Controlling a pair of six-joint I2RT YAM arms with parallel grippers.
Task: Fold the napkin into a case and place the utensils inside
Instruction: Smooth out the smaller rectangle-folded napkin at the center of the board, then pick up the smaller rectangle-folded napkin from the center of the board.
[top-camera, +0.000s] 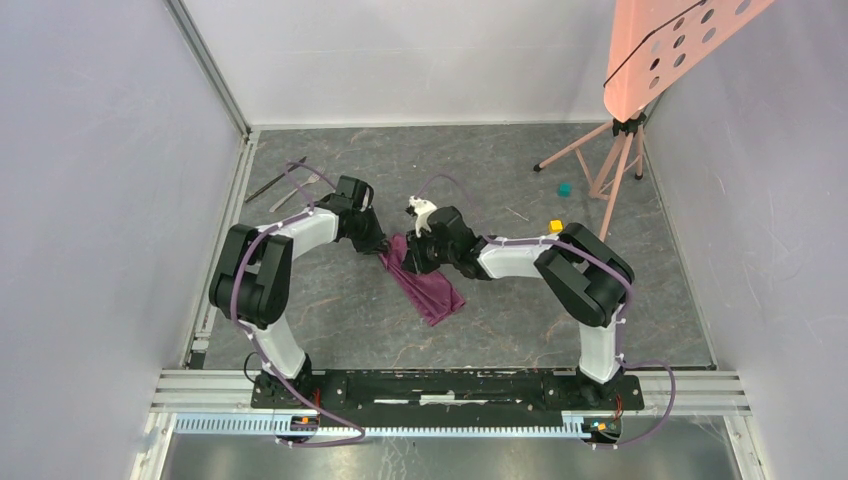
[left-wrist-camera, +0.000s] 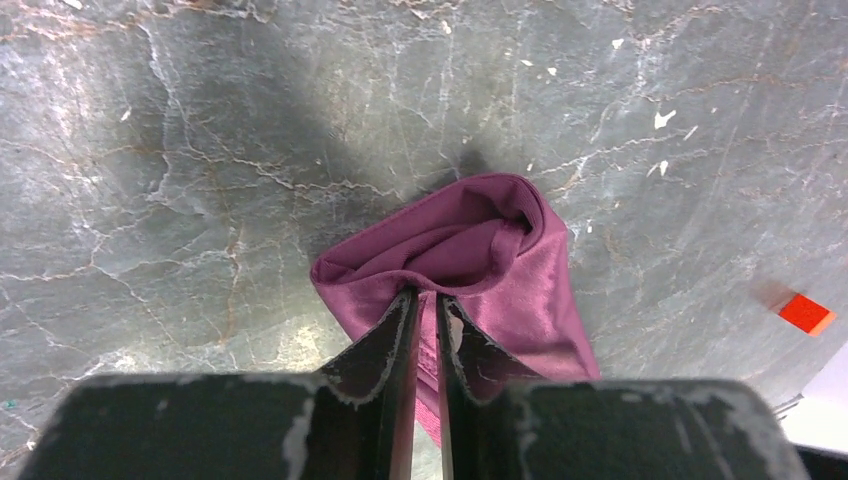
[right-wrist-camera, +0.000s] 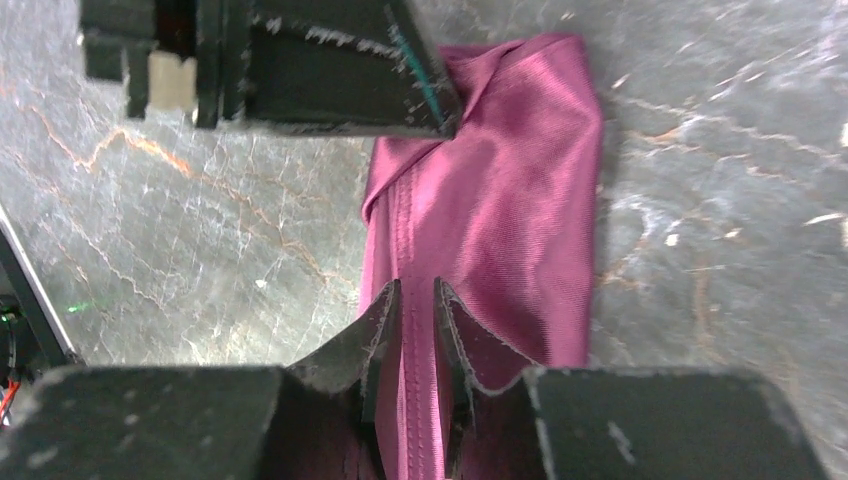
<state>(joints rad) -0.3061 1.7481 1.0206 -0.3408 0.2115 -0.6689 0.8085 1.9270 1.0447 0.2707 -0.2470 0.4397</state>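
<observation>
While my left gripper (left-wrist-camera: 425, 300) pinches and my right gripper (right-wrist-camera: 410, 295) is slightly open over the bunched napkin (top-camera: 432, 290) at mid-table (top-camera: 340, 315), I judge the fold half-made, so next I must lay it flat before fetching the fork (top-camera: 310, 184) and knife (top-camera: 267, 187) far left.

No writing, label, brand mark, number or sign can be read in any of the three views.
</observation>
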